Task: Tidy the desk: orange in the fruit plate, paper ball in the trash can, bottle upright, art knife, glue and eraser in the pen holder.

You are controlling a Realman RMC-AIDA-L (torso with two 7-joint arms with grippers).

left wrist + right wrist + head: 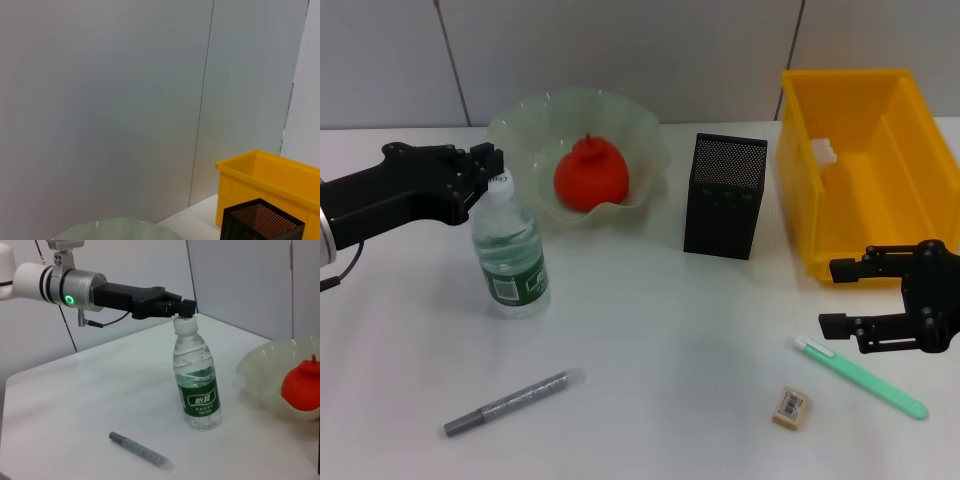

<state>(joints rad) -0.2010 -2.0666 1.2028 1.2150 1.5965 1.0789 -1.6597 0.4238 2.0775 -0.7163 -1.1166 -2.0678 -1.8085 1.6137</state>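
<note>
The bottle (510, 255) (197, 385) stands upright on the white desk, left of centre. My left gripper (488, 163) (183, 310) is right at its cap. The orange (590, 172) (302, 385) lies in the fruit plate (525, 125) (260, 370) (110, 227). A white paper ball (823, 150) rests inside the yellow trash can (880, 215) (270, 185). The black mesh pen holder (725, 195) (260, 222) stands between plate and can. The glue (510, 402) (142, 452) lies front left. My right gripper (840, 297) hangs open just above the white end of the art knife (865, 378). The eraser (790, 408) lies beside it.
The trash can's front wall is just behind my right gripper. A grey panelled wall runs along the desk's far edge. Bare desk surface spreads between the bottle, the pen holder and the eraser.
</note>
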